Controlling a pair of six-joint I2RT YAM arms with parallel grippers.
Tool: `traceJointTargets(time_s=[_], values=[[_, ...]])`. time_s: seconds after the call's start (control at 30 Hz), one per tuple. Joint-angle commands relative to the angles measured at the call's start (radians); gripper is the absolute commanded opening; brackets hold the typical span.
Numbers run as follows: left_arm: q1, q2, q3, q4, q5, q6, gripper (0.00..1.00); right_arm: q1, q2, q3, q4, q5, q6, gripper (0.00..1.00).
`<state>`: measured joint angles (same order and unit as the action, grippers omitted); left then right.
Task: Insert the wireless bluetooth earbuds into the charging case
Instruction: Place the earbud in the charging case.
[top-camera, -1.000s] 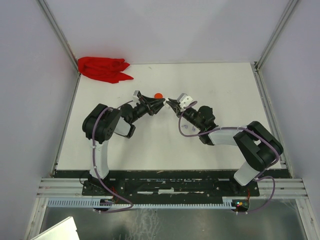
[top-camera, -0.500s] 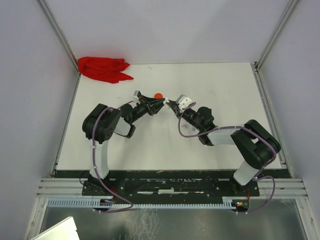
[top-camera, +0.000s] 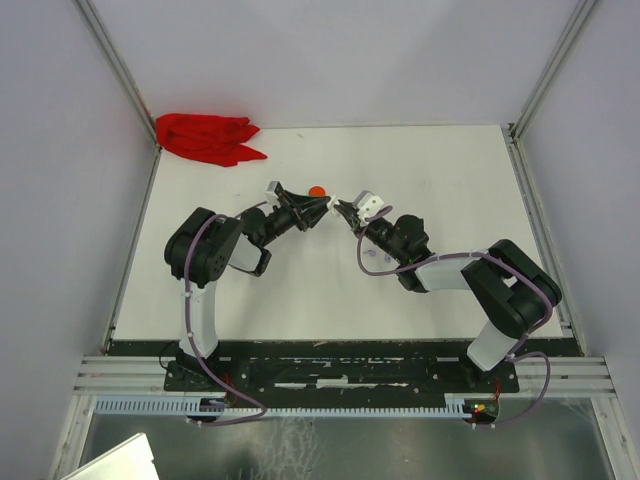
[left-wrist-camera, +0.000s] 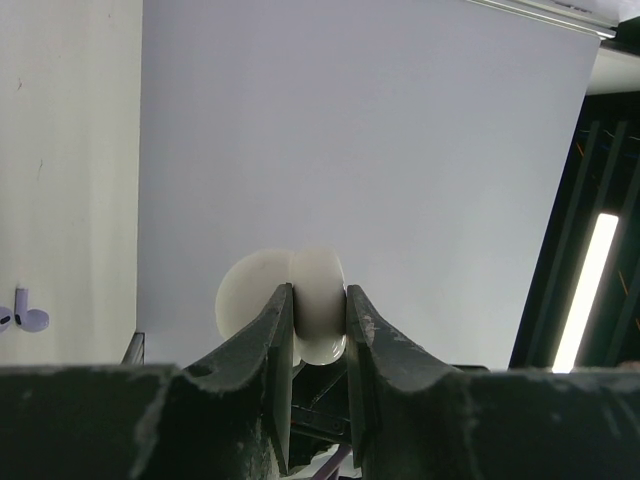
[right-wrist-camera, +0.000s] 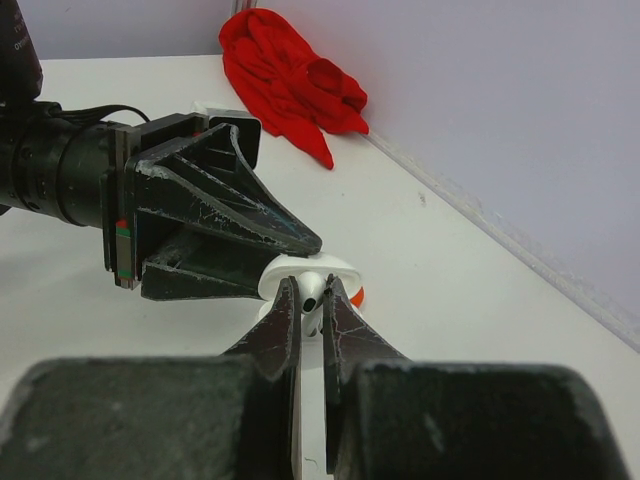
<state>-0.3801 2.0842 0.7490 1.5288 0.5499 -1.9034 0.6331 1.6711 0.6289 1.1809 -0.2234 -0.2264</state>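
- The closed fingertips of the right gripper (right-wrist-camera: 310, 288) are at the lid of the white case, low in the centre of the right wrist view.
- Just behind them, the round white case (right-wrist-camera: 338, 268) is clamped by the left gripper (left-wrist-camera: 320, 294).
- Opening the case is judged to be the step in hand. Next, the right gripper must let go of the case and fetch an earbud from the table.
- Whether the case already holds anything cannot be told.
- The pair of earbuds (left-wrist-camera: 25, 319) lies at the left edge of the left wrist view.
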Motion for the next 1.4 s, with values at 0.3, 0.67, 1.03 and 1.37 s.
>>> traceJointTargets(time_s=[0.3,0.67,1.03,1.37], values=[[-0.005,-0.043,0.050,0.140,-0.043,-0.040,0.03,0.005,-0.007,-0.016,0.049,0.023,-0.002,0.21],[-0.005,-0.033,0.059,0.139,-0.049,-0.043,0.03,0.008,-0.009,-0.021,0.060,0.028,-0.016,0.28],[-0.004,-0.015,0.050,0.132,-0.045,-0.024,0.03,0.010,-0.019,0.001,0.097,0.010,0.012,0.50],[0.000,0.014,0.034,0.135,-0.045,-0.007,0.03,0.009,-0.225,0.051,-0.119,0.246,0.125,0.73]])
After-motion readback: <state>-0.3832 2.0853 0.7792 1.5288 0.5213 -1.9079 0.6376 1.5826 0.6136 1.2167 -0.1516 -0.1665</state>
